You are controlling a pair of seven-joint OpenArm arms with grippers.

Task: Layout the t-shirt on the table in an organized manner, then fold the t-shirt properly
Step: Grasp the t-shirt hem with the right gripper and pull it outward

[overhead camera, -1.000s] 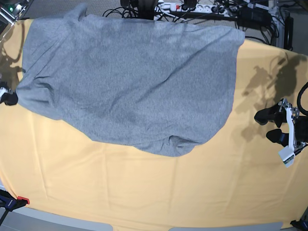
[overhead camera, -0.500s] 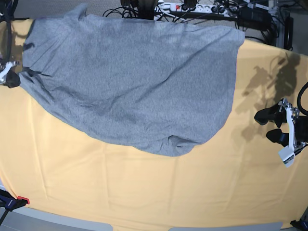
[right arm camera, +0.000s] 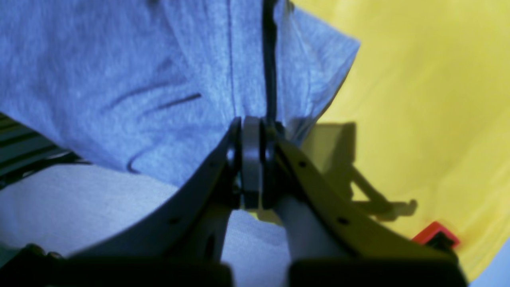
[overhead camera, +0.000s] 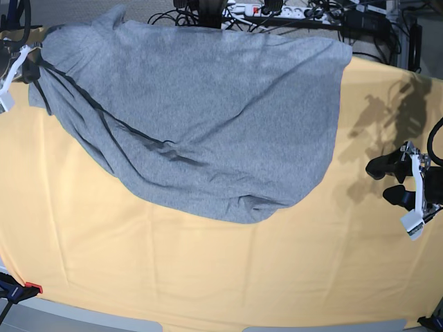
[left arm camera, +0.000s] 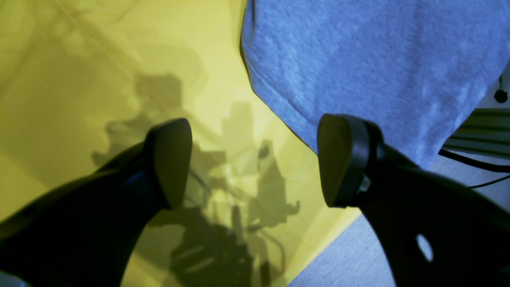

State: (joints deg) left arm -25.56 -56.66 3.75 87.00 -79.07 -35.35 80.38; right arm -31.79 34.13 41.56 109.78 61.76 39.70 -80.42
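At the far left corner of the table, the right gripper (overhead camera: 28,69), a black two-fingered claw with a white bracket, is pinching a fold of the heather-grey short-sleeved cotton t-shirt (overhead camera: 208,117); in the right wrist view its jaws are lying pressed together on the bunched fabric (right arm camera: 255,99), with a dark seam running up from the grip. The shirt is lying spread over the far half of the large table covered by a pale yellow-orange cloth (overhead camera: 208,277), its far edge draping over the table's far edge and long diagonal creases radiating from the held corner toward the middle of the garment. Its rounded near edge is lying about midway across the table, with a small pucker near that edge. No lettering is showing on the upward face. Beyond the far edge, a white power strip (overhead camera: 242,10) and black cables are lying on the floor. Near the right edge of the table, well apart from the shirt, the left gripper (overhead camera: 389,182) is hovering with its black jaws spread wide and holding nothing; in the left wrist view the fingertips (left arm camera: 171,159) are framing bare cloth and the arm's shadow, with the shirt's hem (left arm camera: 275,99) just beyond them. A red-tipped clamp (overhead camera: 31,288) is sitting at the near left corner.
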